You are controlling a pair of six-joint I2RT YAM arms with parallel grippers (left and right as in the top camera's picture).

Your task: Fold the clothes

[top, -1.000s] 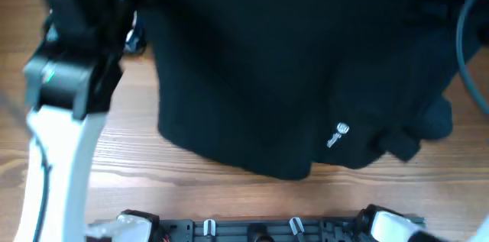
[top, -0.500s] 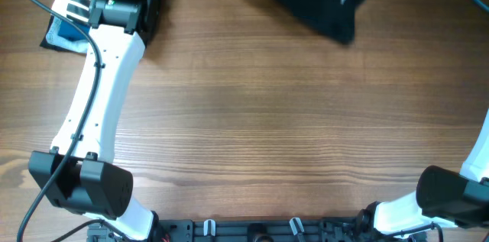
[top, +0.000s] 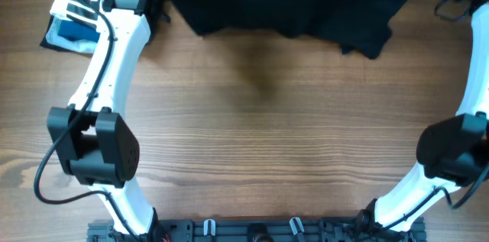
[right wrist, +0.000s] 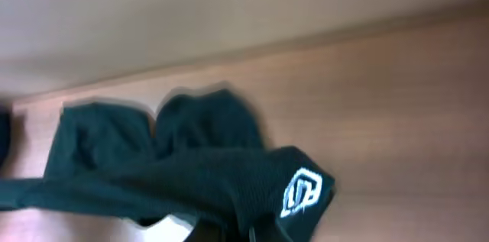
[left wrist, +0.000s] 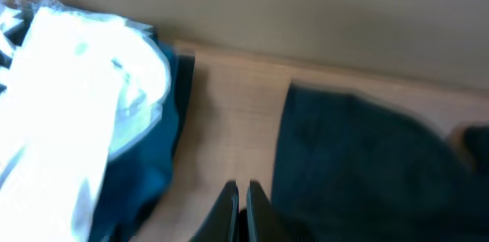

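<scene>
The clothes [top: 290, 5] are held up stretched over the desk [top: 267, 135], between my two arms. My left pincer [left wrist: 238, 213] is clenched on the cloth. The right pincer is shut on the cloth too. A careless pull could drag the clothes off the back.

Black garment [right wrist: 191, 173] fills the lower left and centre, bunched and draped, running off the left and bottom edges. 1 white printed logo [right wrist: 306, 190] sits tilted on the fold at its right end. 2 rounded lobes of fabric stick up at the back, side by side, with a notch between them. Fabric edges are slightly blurred. Wooden table [right wrist: 397, 104] shows right of and behind the garment. Plain beige wall [right wrist: 229, 13] runs across the top, meeting the table's far edge on a slant
</scene>
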